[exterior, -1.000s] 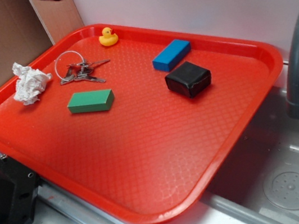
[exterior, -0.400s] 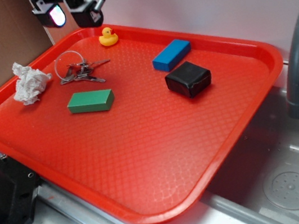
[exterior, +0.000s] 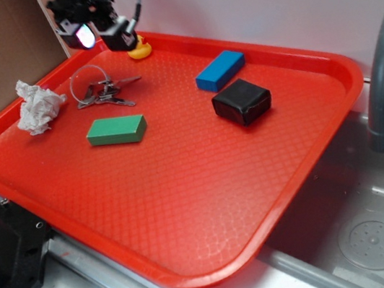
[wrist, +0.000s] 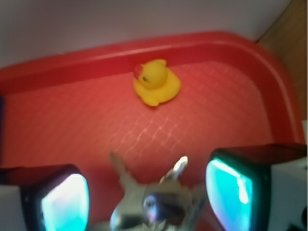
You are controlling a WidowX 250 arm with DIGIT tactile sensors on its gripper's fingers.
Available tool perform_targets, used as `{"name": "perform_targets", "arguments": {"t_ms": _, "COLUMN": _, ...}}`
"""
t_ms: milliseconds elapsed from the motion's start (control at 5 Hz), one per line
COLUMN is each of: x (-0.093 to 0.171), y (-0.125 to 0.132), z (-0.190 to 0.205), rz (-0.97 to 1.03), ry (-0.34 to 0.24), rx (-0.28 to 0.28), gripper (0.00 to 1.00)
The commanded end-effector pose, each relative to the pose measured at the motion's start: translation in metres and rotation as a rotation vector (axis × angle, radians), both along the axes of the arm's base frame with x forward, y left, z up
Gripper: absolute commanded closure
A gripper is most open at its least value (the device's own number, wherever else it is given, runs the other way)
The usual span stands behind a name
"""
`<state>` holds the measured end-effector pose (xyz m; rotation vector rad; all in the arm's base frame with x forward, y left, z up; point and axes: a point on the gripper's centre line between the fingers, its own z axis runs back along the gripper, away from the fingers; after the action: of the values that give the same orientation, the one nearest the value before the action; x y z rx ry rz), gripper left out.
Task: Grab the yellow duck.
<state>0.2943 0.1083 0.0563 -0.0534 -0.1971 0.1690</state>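
Red tray (exterior: 188,210), textured diamond pattern, raised rim, sits beside a sink basin (exterior: 367,233). On it: yellow duck (wrist: 156,82) at far edge, just inside rim; bunch of keys (exterior: 100,93) on a ring, left of centre; crumpled white paper (exterior: 38,106) near left rim; green block (exterior: 116,130) lying flat; blue block (exterior: 220,71); black block (exterior: 241,101) just beside the blue one

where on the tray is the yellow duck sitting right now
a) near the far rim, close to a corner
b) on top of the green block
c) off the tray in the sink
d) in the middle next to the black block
a: the yellow duck sits on the red tray just inside its far rim near the corner, apart from the green block and black block, with the open gripper above it.
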Motion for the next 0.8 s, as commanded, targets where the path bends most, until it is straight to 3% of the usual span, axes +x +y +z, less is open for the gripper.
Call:
{"name": "perform_targets", "arguments": {"t_ms": 0, "x": 0.038, "y": 0.019, "z": -0.005, "rz": 0.02, "ry": -0.031, "rx": 0.063, "gripper": 0.0}}
{"name": "perform_targets", "arguments": {"t_ms": 200, "x": 0.05, "y": 0.025, "z": -0.008, "rz": 0.019, "ry": -0.029, "rx": 0.101, "gripper": 0.0}}
{"name": "perform_targets", "arguments": {"t_ms": 600, "x": 0.072, "y": 0.002, "z": -0.026, "rz": -0.118, "ry": -0.006, "rx": 0.076, "gripper": 0.0}}
